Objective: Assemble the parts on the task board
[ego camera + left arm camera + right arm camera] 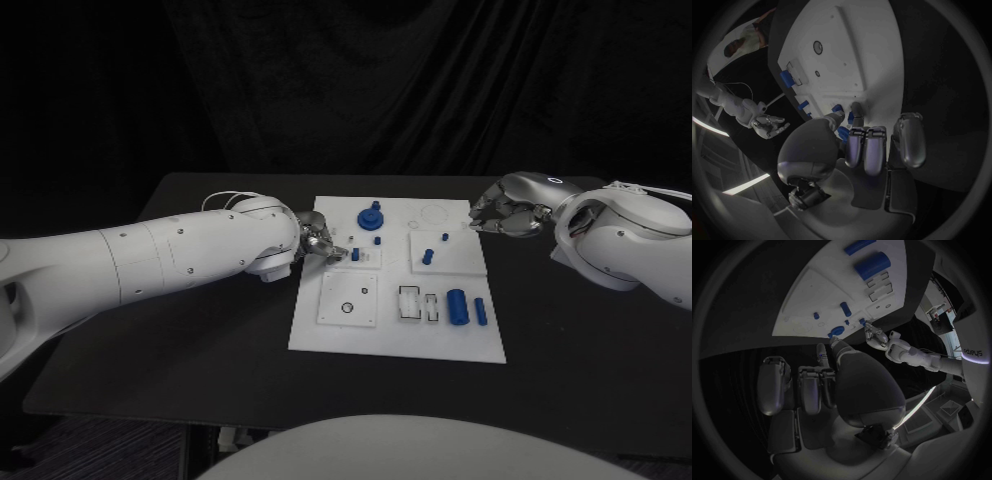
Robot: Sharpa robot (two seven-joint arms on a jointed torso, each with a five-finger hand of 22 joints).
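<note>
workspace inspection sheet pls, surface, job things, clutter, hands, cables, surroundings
Surface: black table, matte, bare round the board.
Job's things: white rectangular task board in the middle of the table; on it a blue round knobbed part at the far end, small blue pegs mid-board, two blue cylinders lying near the right edge, and open slots beside them.
Clutter: nothing seen.
Hands: left hand at the board's left edge, fingertips by a small blue peg; whether it grips it cannot be told. Right hand off the board's far right corner, fingers curled, holding nothing.
Cables: thin white cable looped on the left arm.
Surroundings: dark curtain behind.
</note>
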